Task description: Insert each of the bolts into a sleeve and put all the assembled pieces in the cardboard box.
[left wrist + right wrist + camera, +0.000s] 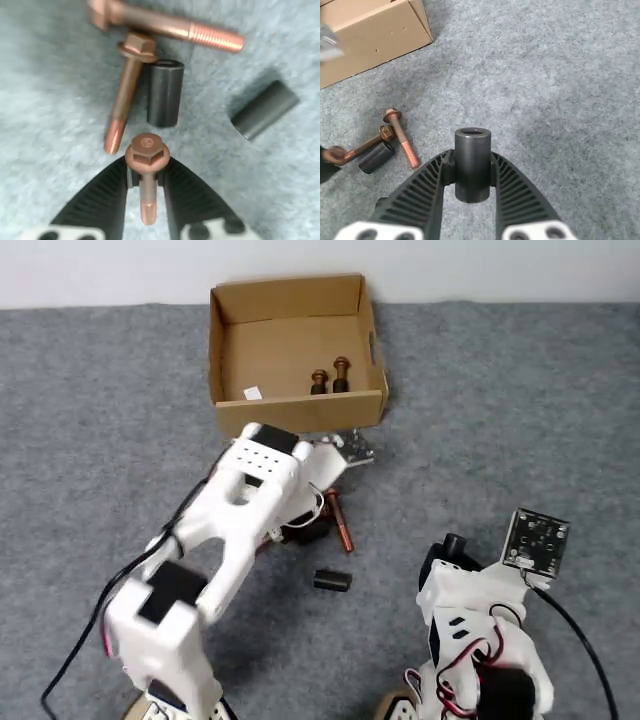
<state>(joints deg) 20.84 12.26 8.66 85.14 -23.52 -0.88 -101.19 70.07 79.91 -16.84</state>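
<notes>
My left gripper (146,169) is shut on a copper bolt (146,155), held by the shank just under its hex head, above the grey carpet. Ahead of it lie two more bolts (125,95) (170,27) and two black sleeves (165,92) (265,110). My right gripper (472,162) is shut on an upright black sleeve (472,150), its open end up. In the high view that sleeve (455,544) sits at the right arm's tip, near a loose bolt (341,522) and a loose sleeve (332,580). The cardboard box (225,350) holds two assembled pieces (330,377).
The box's side (370,42) stands beyond the right gripper, with two bolts (400,137) and a sleeve (376,157) lying on the carpet between them. The left arm's white body (245,500) covers the carpet in front of the box. Open carpet lies to the right.
</notes>
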